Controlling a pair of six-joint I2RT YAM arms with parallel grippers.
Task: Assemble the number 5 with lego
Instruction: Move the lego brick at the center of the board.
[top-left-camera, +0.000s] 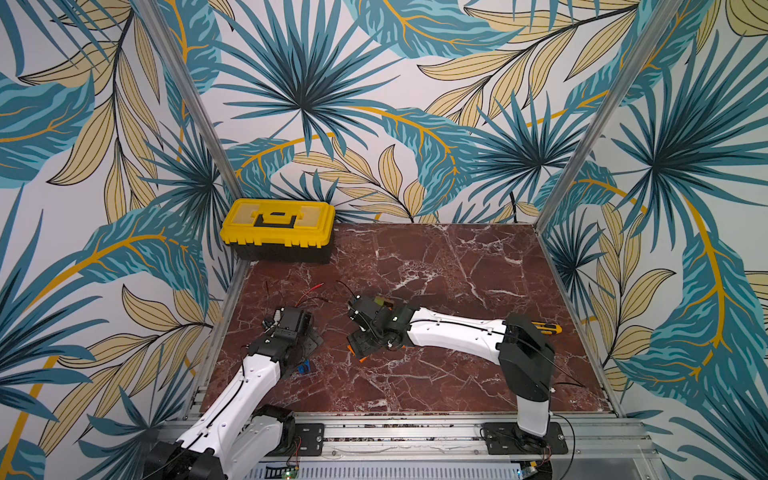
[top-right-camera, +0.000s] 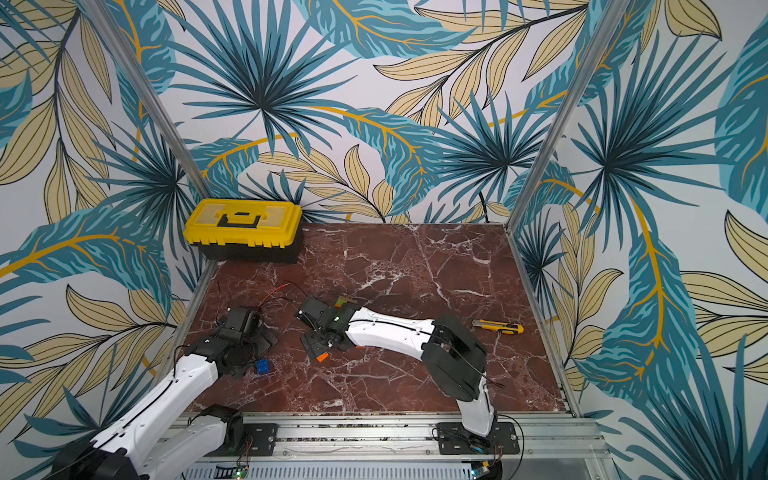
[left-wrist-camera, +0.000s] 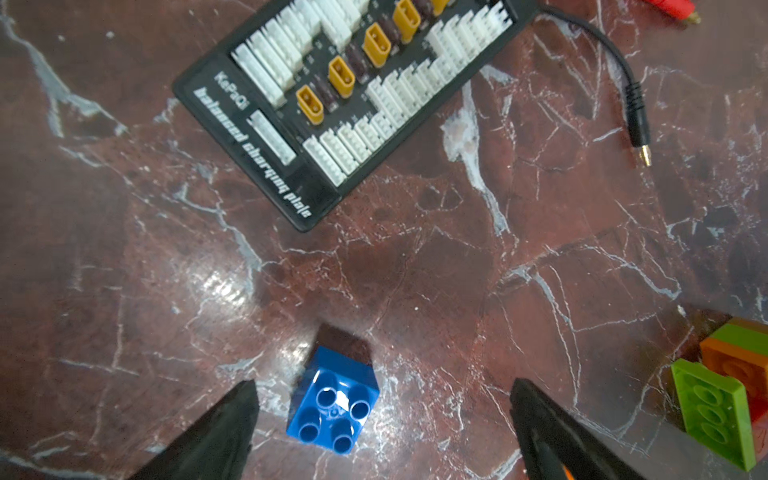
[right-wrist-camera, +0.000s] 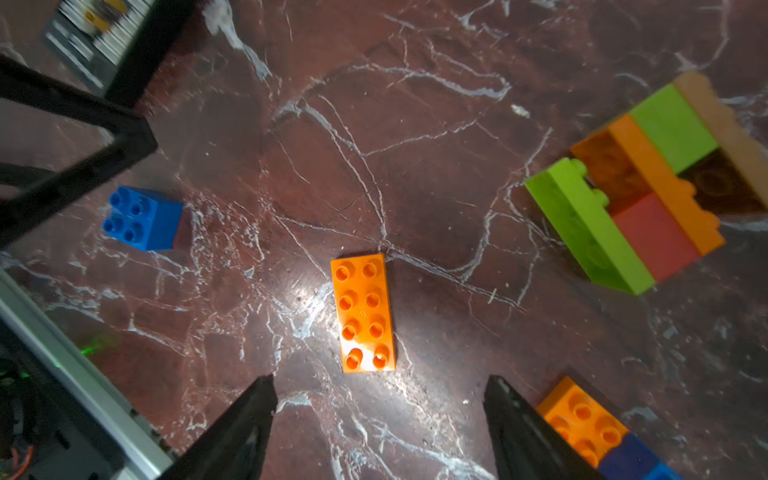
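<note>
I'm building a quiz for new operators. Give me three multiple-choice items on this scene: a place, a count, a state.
1. Where does the yellow toolbox stand? A) far left corner of the table B) near right corner C) between the arms
2. How many studs top the loose orange oblong brick? A) four B) six C) eight
3. How is the left gripper? A) shut on a brick B) open, holding nothing C) shut, empty
Answers: 1 A, it sits against the back wall; 2 C, two rows of four show in the right wrist view; 3 B, its fingers stand wide apart, the blue brick untouched between them.
</note>
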